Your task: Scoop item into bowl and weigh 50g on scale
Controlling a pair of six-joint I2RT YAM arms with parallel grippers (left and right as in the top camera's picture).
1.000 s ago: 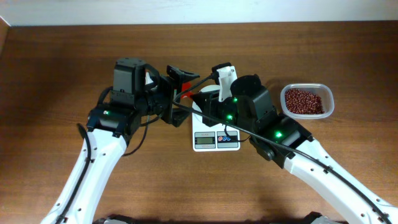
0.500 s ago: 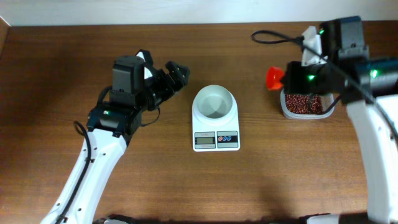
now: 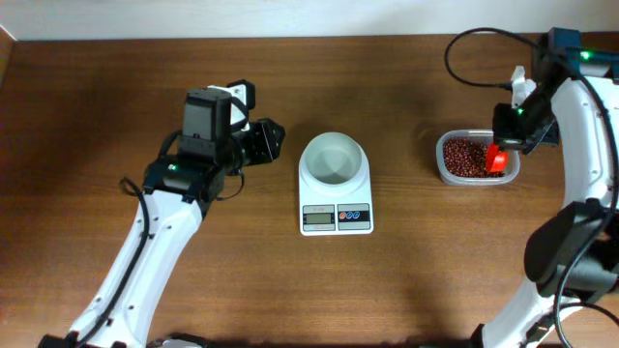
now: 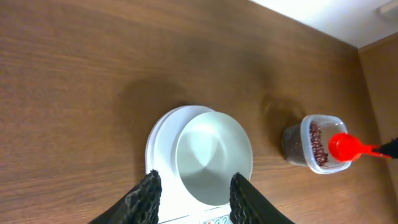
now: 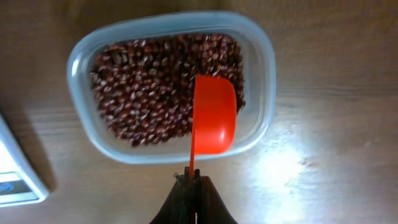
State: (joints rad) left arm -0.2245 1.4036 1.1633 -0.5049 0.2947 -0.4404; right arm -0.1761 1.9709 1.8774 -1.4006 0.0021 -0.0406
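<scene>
Right claw (image 5: 194,182) clenched on the thin handle of the orange-red scoop (image 5: 214,115). The scoop head sticks out straight ahead of the claw, over the beans (image 5: 149,81) in the clear container (image 5: 78,59), by the rim nearest the claw; can't tell if it touches the beans. Left claw (image 4: 193,190) released, fingers apart, nothing between them, up off the desk (image 3: 97,97). White bowl (image 4: 211,155) sits on the scale (image 3: 337,217) just ahead of the left claw, well apart from the right claw.
</scene>
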